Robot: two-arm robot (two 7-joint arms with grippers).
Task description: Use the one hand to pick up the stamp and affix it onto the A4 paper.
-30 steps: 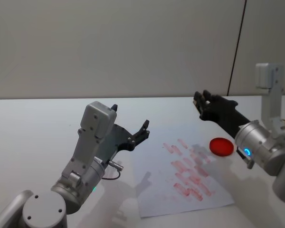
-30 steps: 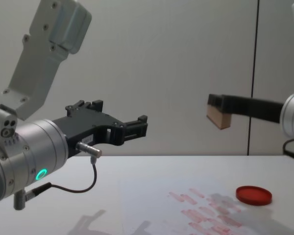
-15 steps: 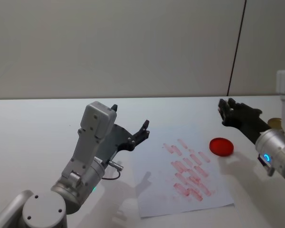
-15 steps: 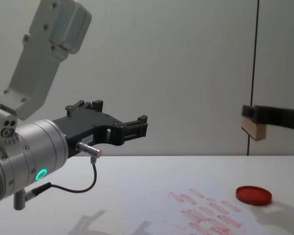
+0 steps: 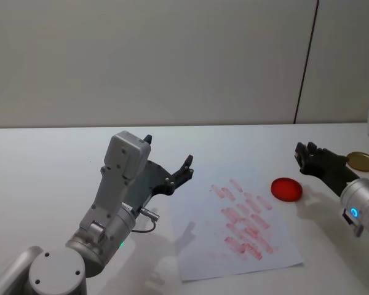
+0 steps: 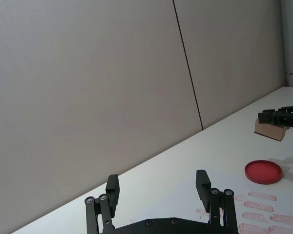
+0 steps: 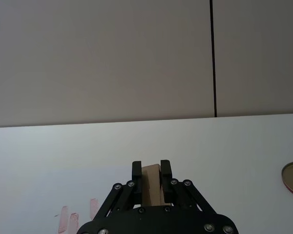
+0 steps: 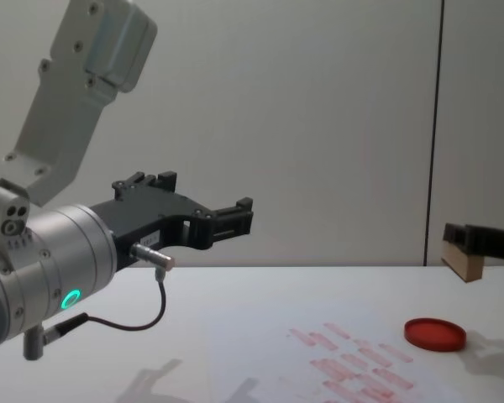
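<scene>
- Light-tan wood is seen wedged between the black fingers of the right pincer: the stamp, a small rectangular block, is clamped on two sides, and its lower part is hidden behind the pincer's body in the right wrist view.
- In the chest view the stamp is near the right edge, held in the air above the counter, just beyond and above the red ink pad; the arm behind it is out of frame.
- In the head view the right pincer is shown to the right of the ink pad; the stamp itself cannot be made out there, being covered by the dark fingers.
- The A4 paper lies flat on the matte white counter, thin and white, printed with rows of smudged red-pink rectangular marks; its near left corner is clear of the left arm.
- The ink pad is a flat round red disc, set just off the paper's far right corner.
- A round brassy disc is partly hidden behind the right arm; what it is cannot be told.
- The left pincer is held raised over the counter at the paper's left edge, fingers spread wide and empty.
</scene>
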